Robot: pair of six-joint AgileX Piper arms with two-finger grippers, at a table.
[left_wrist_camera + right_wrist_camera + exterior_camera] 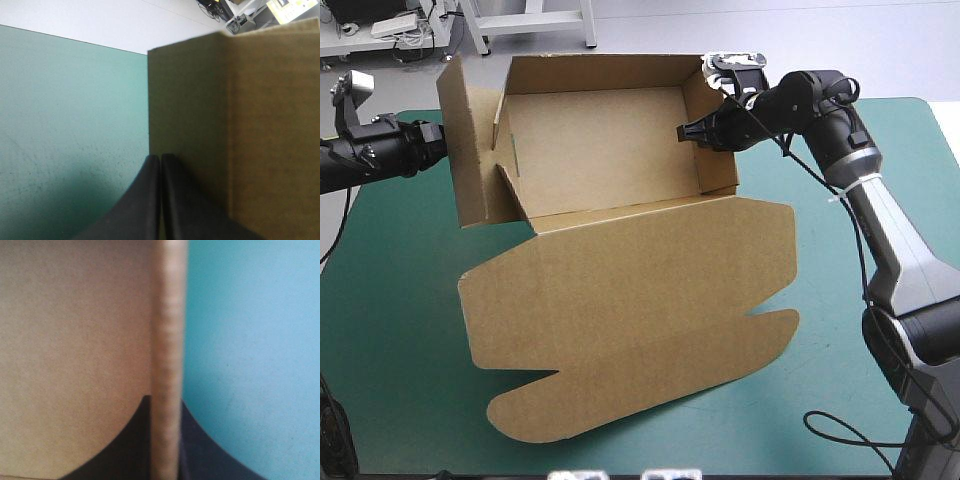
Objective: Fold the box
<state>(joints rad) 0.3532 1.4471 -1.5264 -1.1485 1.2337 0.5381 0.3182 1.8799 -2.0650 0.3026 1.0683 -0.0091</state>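
The right gripper pinches one of the box's (620,270) raised end walls; the left is shut against the outside of the other.
The left gripper (160,161) is shut on nothing, and the right gripper (166,401) is nearly closed on matte brown board. The box is an open tray at the far edge of the teal-green table (400,300), its notched lid lying flat toward the near edge.

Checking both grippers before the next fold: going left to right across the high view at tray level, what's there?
left gripper → box's raised left wall → box's floor → right gripper, pinching the right wall
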